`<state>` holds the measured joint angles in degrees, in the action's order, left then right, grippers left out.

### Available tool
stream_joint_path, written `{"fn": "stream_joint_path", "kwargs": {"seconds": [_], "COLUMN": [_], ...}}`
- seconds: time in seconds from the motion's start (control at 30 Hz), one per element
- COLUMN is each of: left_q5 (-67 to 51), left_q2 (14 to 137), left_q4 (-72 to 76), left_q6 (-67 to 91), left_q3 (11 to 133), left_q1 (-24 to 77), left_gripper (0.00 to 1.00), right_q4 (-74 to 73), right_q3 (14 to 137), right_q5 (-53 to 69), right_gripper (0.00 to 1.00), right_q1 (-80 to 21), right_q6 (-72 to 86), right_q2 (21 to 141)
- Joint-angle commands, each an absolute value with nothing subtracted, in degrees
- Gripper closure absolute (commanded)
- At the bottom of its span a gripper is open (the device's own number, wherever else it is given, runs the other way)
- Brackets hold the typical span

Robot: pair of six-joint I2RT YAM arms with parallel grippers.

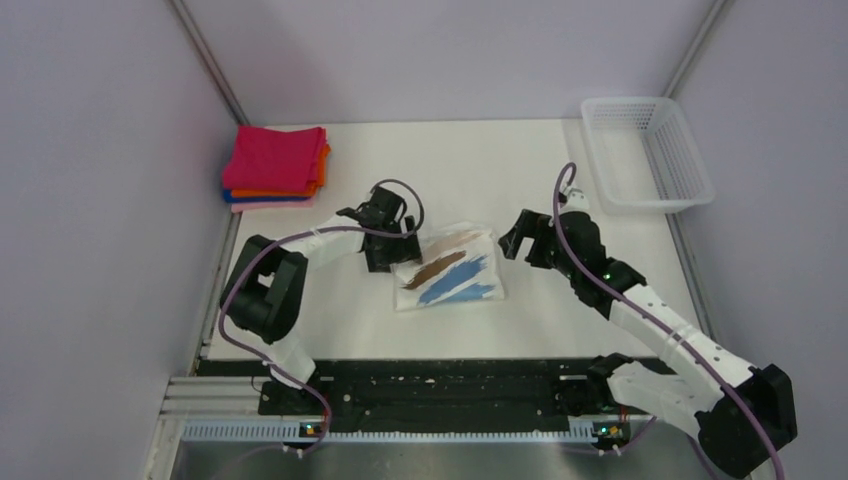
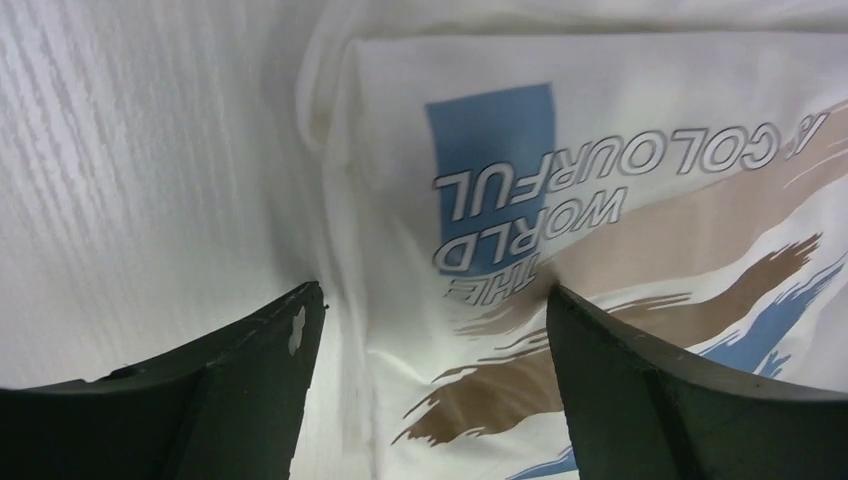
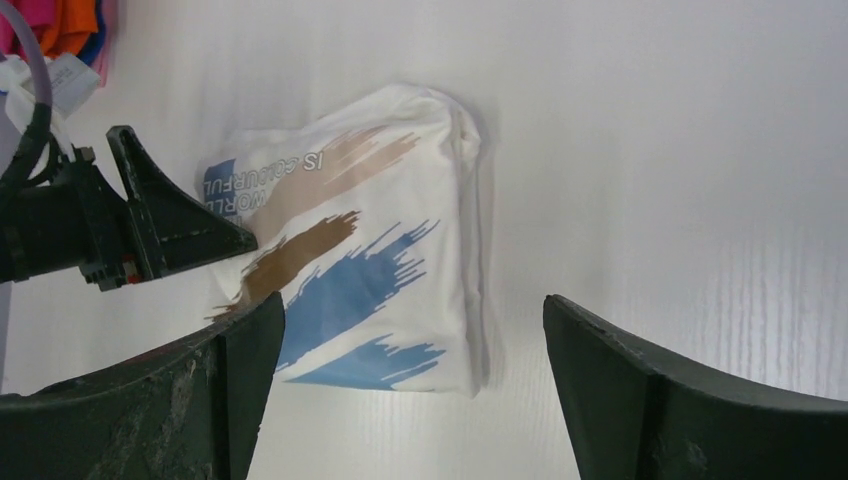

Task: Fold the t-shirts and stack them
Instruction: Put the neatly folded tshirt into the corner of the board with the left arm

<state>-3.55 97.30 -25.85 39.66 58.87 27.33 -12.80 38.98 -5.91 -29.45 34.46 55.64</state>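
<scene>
The white counter (image 1: 480, 160) carries a folded white t-shirt (image 1: 448, 270) (brown and blue printed strokes facing up) at its middle, a stack of folded shirts (image 1: 275, 165) in the far left corner, and a mesh basket (image 1: 655, 155) far right.

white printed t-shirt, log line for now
white printed t-shirt: folded, mid-table | left end effector: open over its edge | right end effector: open, apart

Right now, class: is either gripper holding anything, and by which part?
Nothing is held. The left gripper stands open astride an edge of the folded white printed cotton t-shirt; the right gripper is open, clear of it.
</scene>
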Motion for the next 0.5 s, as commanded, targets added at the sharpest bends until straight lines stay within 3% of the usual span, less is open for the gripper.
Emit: {"fn": "stream_joint_path", "kwargs": {"seconds": [0.0, 0.1, 0.2, 0.3, 0.47], "left_q5": [-2.66, 1.71, 5.65, 10.79, 27.15], "left_q2": [101.69, 105.42, 110.2, 115.23, 116.91], "left_q4": [-26.43, -28.72, -32.59, -39.3, -47.01], "left_q6": [38.4, 39.1, 39.51, 39.96, 35.33], "left_q3": [64.42, 66.45, 70.88, 78.79, 90.3], "left_q1": [29.22, 31.4, 32.98, 34.47, 35.63], "left_gripper": [0.17, 0.27, 0.48, 0.96, 1.0], "right_q4": [-15.7, -16.23, -15.73, -15.58, -14.76], "right_q3": [38.26, 37.84, 37.47, 37.52, 36.92], "right_q5": [-10.08, -10.76, -12.07, -13.28, -14.38], "right_gripper": [0.01, 0.01, 0.01, 0.01, 0.01], "right_q1": [-28.93, -28.61, -28.33, -27.68, -26.71], "right_q6": [33.39, 33.11, 32.2, 30.84, 29.42], "right_q2": [53.43, 52.68, 52.37, 52.78, 52.75]}}
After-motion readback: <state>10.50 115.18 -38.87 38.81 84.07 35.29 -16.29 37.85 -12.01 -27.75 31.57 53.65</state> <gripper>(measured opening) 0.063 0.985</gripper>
